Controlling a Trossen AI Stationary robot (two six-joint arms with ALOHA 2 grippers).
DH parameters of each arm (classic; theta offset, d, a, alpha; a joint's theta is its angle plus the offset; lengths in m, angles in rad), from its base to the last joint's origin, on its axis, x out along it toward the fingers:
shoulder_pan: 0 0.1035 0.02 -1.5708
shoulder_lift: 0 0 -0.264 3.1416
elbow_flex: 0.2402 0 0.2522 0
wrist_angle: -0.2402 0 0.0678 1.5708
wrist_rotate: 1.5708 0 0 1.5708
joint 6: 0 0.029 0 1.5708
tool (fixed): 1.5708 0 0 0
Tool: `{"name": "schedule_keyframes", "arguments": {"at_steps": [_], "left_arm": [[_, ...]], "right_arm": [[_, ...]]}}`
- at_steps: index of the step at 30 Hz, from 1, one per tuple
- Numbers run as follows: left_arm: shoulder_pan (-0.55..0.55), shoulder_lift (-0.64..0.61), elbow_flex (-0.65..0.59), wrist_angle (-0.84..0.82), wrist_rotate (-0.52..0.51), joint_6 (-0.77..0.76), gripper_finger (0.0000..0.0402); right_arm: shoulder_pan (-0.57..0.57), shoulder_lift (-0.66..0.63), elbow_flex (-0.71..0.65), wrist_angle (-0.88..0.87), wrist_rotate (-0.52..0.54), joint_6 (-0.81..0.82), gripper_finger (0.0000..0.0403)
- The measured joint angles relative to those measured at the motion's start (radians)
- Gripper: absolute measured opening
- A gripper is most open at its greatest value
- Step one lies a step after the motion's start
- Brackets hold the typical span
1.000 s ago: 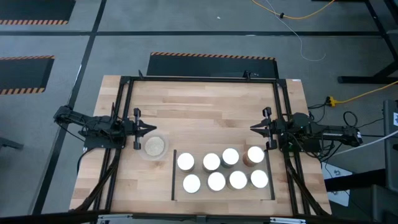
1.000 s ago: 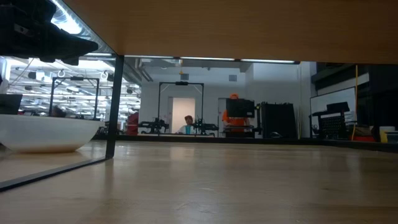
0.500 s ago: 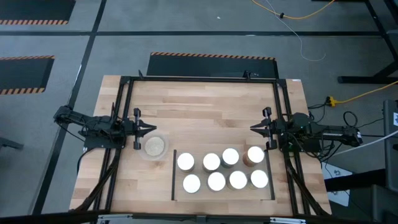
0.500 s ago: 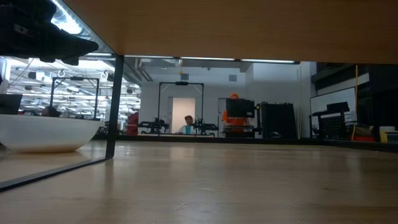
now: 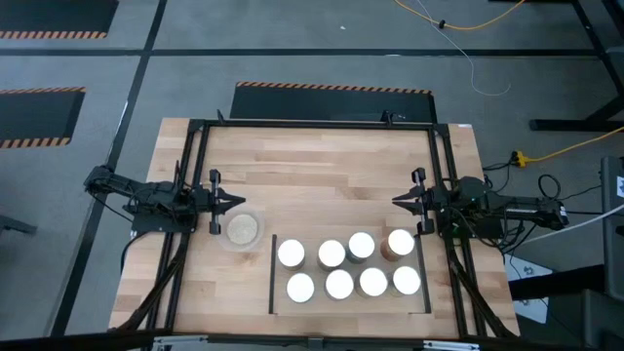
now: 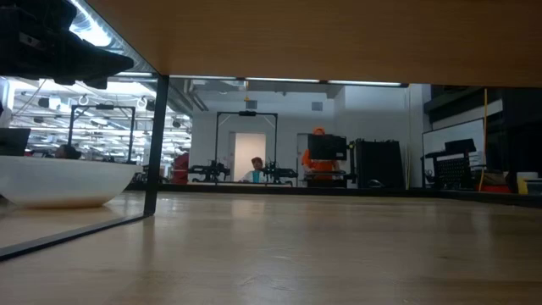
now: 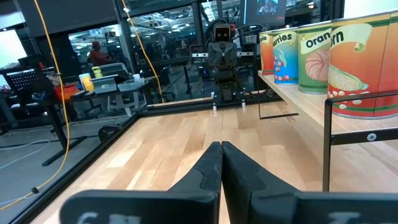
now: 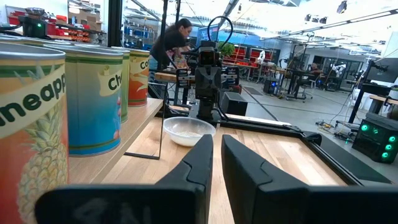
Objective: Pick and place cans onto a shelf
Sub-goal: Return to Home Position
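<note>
Pale wood for the table (image 5: 322, 166), ringed by a black metal frame (image 5: 312, 123). On the near part of that table, the shelf (image 5: 351, 306): a light board with a thin black bar at each short end, raised a little above the table top on black legs.

On the board, all 8 cans (image 5: 338, 285), upright, silver-white tops up, in 2 rows of 4, neighbours close together. Back row slightly uneven, with its 2 right-hand tins set a touch farther back. Nearest the left wrist camera, a corn can (image 7: 367, 62), with orange and berry labels lined up behind it. Nearest the right wrist camera, a pineapple can (image 8: 28, 130), then a blue one.

Just beside the shelf's left bar, a round clear dish (image 5: 242, 229) with beige contents.

Left gripper (image 5: 237, 202) at the table's left side, pointing inward, tip near the dish's far rim. Fingers (image 7: 211, 168) pressed flat together, nothing between them.

Right gripper (image 5: 398, 201) at the opposite side, level with the left one and pointing back at it, well apart from it. Fingers (image 8: 196, 162) all but closed, only a thin slit between, nothing held. Near its tip, the right-end tin of the back row, not touching.

Beyond the table, a workshop with benches, screens and a person (image 8: 168, 43) bent over a desk.
</note>
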State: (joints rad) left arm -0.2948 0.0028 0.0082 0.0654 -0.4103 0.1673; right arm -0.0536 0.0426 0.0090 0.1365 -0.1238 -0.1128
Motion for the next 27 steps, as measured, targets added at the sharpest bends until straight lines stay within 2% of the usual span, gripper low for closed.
{"name": "schedule_keyframes", "arguments": {"at_steps": [11, 27], "left_arm": [[0.000, 0.000, 0.000, 0.000, 0.000, 0.000, 0.0019], [0.000, 0.000, 0.000, 0.000, 0.000, 0.000, 0.0001]], "right_arm": [[0.000, 0.000, 0.000, 0.000, 0.000, 0.000, 0.0040], [0.000, 0.000, 0.000, 0.000, 0.000, 0.000, 0.0040]]}}
